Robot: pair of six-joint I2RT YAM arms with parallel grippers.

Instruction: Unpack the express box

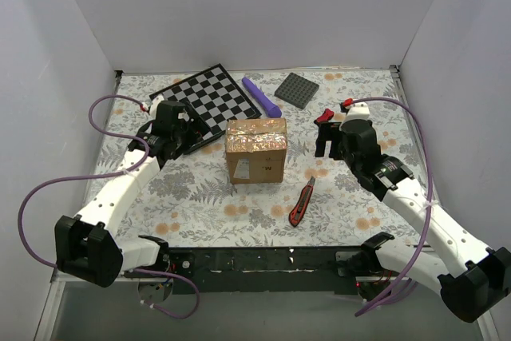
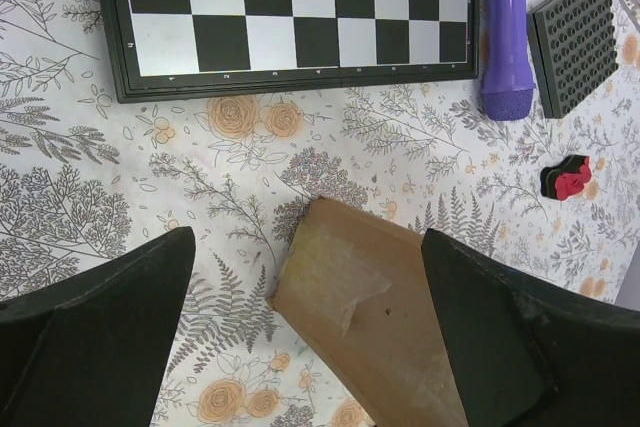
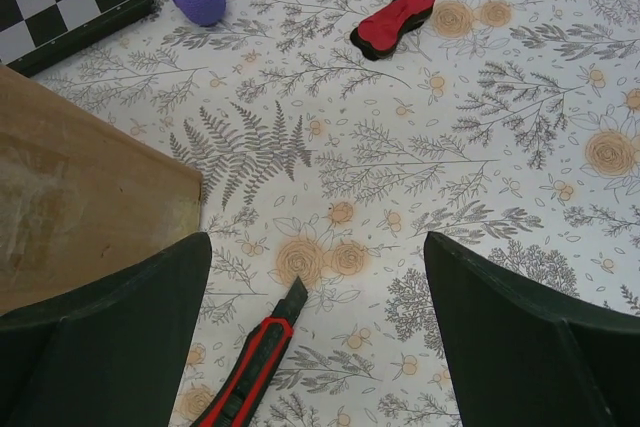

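express box (image 1: 256, 152): matt brown cardboard, glossy clear tape on top
square plate (image 1: 297, 89): matt dark grey, studded
knife (image 1: 302, 202): red-and-black plastic

Taped express box (image 1: 256, 149) centred, utility knife (image 1: 302, 203) near, chessboard (image 1: 209, 97) behind

The box (image 1: 255, 152) was plain brown, glossy clear tape on top, small black print on one side. The cloth (image 1: 200, 189) was white, grey ferns, orange roses. The chessboard (image 1: 209, 100) was black-and-white checks. And there was a purple stick (image 1: 262, 97), a dark grey plate (image 1: 297, 89), a red-and-black knife (image 1: 302, 202), a red-and-black bone (image 3: 392, 19), and purple cables (image 1: 36, 197).
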